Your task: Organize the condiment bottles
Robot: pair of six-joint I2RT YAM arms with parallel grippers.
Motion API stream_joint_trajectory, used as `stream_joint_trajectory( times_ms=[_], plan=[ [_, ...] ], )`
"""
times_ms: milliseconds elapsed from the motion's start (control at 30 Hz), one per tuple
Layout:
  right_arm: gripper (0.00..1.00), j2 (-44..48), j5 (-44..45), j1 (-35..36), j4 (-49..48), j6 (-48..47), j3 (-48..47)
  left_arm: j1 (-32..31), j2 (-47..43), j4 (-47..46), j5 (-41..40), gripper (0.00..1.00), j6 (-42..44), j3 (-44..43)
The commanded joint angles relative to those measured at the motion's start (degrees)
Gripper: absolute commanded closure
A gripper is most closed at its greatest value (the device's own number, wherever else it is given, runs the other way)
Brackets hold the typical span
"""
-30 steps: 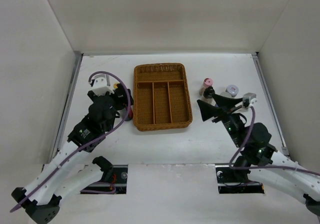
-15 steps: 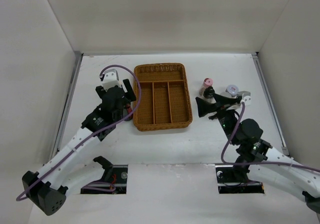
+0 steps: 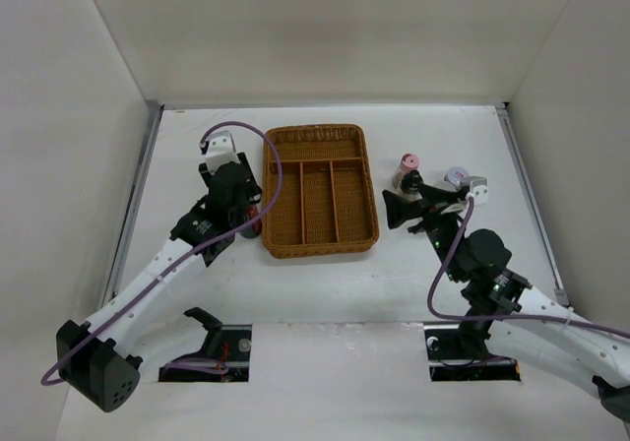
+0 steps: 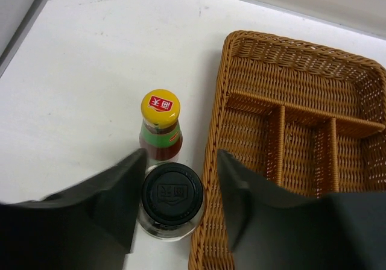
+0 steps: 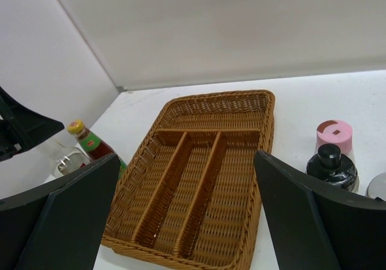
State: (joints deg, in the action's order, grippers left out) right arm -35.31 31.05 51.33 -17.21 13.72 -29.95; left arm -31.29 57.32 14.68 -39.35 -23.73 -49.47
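Risk first: left end effector [image 4: 181,154] sits half-spread astride the black-capped jar [image 4: 172,194] with a visible gap on the tray side, so no firm pinch yet. An off-centre squeeze could shove the jar into the wicker tray [image 4: 301,44] wall or slip off the round glass. Yellow-capped bottle [image 4: 160,122] stands just beyond the jar, about touching; a clipped fingertip could tip it onto the counter [image 4: 78,71]. Both stand upright left of the tray, long axis vertical, caps up. Right end effector [image 5: 187,156] spread wide, holding nothing, near the pink-lidded bottle [image 5: 335,138]
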Motion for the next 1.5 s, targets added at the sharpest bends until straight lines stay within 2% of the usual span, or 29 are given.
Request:
stream_joint_trajectory(
  times_ms=[0, 133, 300, 567, 833, 967, 1267, 1467],
  plan=[
    [0.0, -0.46, -0.81, -0.31, -2.12, 0.08, -0.37, 0.66, -0.02, -2.55, -1.25, 0.58, 0.52, -0.18],
    [0.0, -0.46, -0.81, -0.4, -2.12, 0.08, -0.28, 0.14, -0.45, -1.58, -2.13, 0.78, 0.35, -0.45],
    [0.0, -0.37, -0.81, -0.66, -2.12, 0.08, -0.1, -2.32, -3.0, 1.58, -4.06, 0.86, 0.52, -2.64],
    [0.0, -0.9, -1.08, -0.66, -2.65, 0.26, 0.07, -5.84, -5.02, 3.17, -8.89, 0.89, 4.21, -8.09],
    [0.0, -1.16, -1.08, -0.75, -3.0, 0.35, 0.34, -6.02, -5.02, 2.46, -9.07, 0.92, 4.83, -8.88],
    [0.0, -1.95, -1.43, -0.75, -3.35, 0.35, 0.34, -6.28, -4.85, 2.37, -8.81, 0.92, 5.18, -12.57],
    [0.0, -2.22, -2.22, -0.75, -3.44, 0.79, 0.25, -7.51, 1.56, -3.42, -8.02, 0.93, 9.04, -21.27],
    [0.0, -2.04, -2.57, -0.75, -3.44, 0.96, 0.33, -5.67, 10.25, -10.1, -4.6, 0.93, 9.58, -26.37]
  ],
)
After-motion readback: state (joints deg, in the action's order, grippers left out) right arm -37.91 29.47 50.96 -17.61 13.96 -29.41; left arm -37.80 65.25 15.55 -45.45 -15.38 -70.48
